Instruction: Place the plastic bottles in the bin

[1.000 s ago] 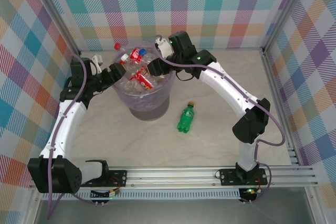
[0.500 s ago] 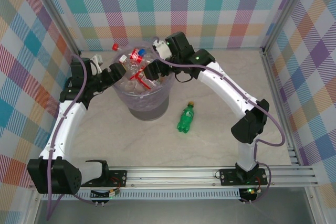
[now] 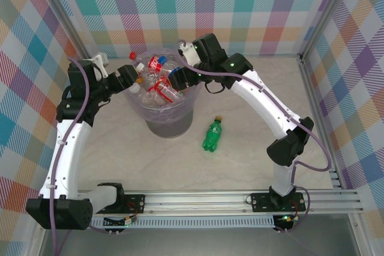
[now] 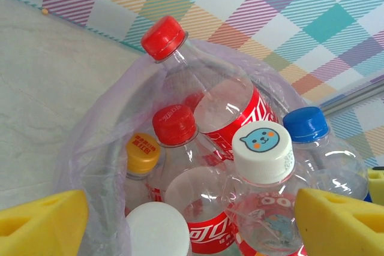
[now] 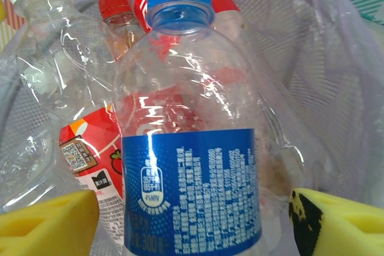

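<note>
Over the bin (image 3: pixel 171 125), beige table (image 3: pixel 150 166) — plaid walls (image 3: pixel 240 4)

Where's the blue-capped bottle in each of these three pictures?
Top external: the blue-capped bottle lies at the far side of the bin.
Left wrist: right of middle, beside a white cartoon-face cap.
Right wrist: centre, close up.
Shared landmark: the lavender bag lining the bin.

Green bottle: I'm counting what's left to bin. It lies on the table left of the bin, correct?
No, the side is wrong. The green bottle lies on the table right of the bin, not left; the top external view shows it.
</note>
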You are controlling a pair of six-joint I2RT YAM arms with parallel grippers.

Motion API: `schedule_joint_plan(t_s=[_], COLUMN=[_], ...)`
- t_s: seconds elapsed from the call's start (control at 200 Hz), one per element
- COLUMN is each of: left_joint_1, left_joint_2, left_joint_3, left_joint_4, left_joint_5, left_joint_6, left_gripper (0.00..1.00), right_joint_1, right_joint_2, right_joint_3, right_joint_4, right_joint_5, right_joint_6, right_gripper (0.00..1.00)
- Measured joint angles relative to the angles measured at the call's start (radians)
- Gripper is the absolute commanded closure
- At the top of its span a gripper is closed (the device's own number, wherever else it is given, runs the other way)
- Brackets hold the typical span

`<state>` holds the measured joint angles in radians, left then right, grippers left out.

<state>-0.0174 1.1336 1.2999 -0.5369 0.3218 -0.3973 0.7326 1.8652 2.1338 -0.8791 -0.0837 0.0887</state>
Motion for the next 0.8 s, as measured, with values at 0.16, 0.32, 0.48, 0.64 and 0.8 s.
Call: schedule_joint_plan(t_s=[0.16, 0.32, 0.48, 0.64, 0.8], left_joint_1=[0.000, -0.002, -0.013, -0.032, -0.047], left_joint_2=[0.000, -0.007, -0.007, -0.007, -0.007], left_joint_3=[-0.008, -0.068, -0.126, -0.159, -0.166], left_joint_4=[-0.013, -0.003, 0.016, 0.049, 0.068], left_joint_5=[-0.002, 0.016, 0.037, 0.055, 0.050], left_joint_6=[0.001, -0.016, -0.044, -0.073, -0.090], left_gripper=[0.13, 0.13, 0.13, 0.13, 0.13], right_joint_1=[0.000, 0.000, -0.003, -0.007, -0.012], right_joint_2=[-0.008, -0.010, -0.011, -0.034, -0.056], right_joint_3=[-0.007, -0.035, -0.065, -0.126, -0.192], right_joint_4=[0.002, 0.016, 0.053, 0.117, 0.169], right_joint_5=[0.009, -0.005, -0.019, -0.034, -0.050], right_joint_6=[0.002, 0.005, 0.009, 0.024, 0.039], right_gripper=[0.35, 0.42, 0.45, 0.46, 0.46])
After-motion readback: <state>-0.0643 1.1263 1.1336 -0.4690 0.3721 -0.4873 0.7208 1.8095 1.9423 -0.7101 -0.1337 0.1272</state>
